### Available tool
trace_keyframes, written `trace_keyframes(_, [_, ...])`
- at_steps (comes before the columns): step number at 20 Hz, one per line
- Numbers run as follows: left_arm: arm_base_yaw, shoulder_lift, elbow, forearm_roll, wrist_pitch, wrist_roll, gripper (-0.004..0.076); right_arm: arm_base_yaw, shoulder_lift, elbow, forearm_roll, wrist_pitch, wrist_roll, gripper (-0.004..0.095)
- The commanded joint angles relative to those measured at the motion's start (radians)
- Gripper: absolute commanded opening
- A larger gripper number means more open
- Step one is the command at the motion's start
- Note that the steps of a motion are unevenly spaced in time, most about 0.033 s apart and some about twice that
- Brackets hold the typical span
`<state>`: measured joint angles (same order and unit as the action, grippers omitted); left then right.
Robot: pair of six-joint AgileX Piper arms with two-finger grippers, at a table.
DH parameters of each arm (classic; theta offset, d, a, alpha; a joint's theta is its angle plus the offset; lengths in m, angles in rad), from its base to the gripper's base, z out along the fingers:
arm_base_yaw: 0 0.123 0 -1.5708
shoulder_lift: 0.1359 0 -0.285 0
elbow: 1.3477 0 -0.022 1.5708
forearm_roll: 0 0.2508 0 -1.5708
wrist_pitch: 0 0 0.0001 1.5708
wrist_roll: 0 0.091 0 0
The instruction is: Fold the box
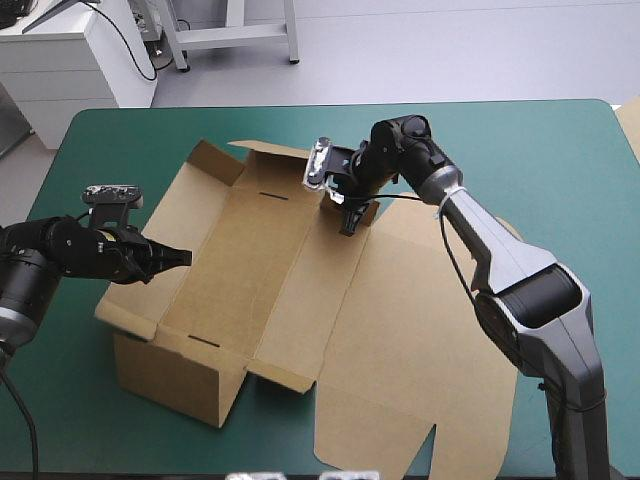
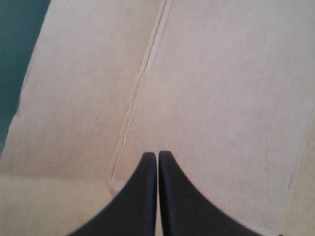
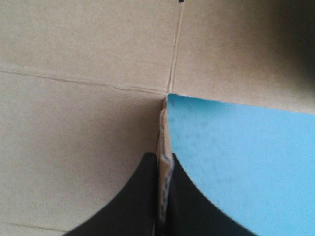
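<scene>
Half-raised, the box (image 1: 250, 270) probably needs the flap (image 3: 163, 132) toward the table's (image 1: 560, 160) far edge tucked inward next: right gripper (image 1: 347, 216) jaws clamp it, left gripper (image 1: 180, 257) jaws together, empty.

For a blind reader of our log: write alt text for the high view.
A brown box sits half-folded on the teal-green table, its left wall raised and its lid flat to the right. The right gripper pinches a board edge at the box's far end; the left gripper, shut, points over the raised left wall.
</scene>
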<state>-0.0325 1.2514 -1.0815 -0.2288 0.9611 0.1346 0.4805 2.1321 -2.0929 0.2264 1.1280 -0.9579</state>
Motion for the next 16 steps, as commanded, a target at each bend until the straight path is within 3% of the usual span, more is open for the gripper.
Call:
trace_keyframes(1, [0.002,-0.021,-0.033,-0.019,-0.038,-0.008,-0.0008,0.065,-0.059,-0.057,0.069,-0.016,-0.095,-0.0019])
trace_keyframes(12, [0.002,-0.021,-0.033,-0.017,-0.031,-0.008,-0.0008,0.130,-0.057,-0.057,0.057,0.008,-0.083,-0.0015])
trace_keyframes(15, [0.002,-0.021,-0.033,-0.015,-0.031,-0.008,-0.0008,0.132,-0.057,-0.057,0.047,-0.006,-0.057,0.0078])
trace_keyframes(16, [0.002,-0.021,-0.033,-0.015,-0.031,-0.008,-0.0008,0.132,-0.057,-0.057,0.047,-0.007,-0.049,0.0151])
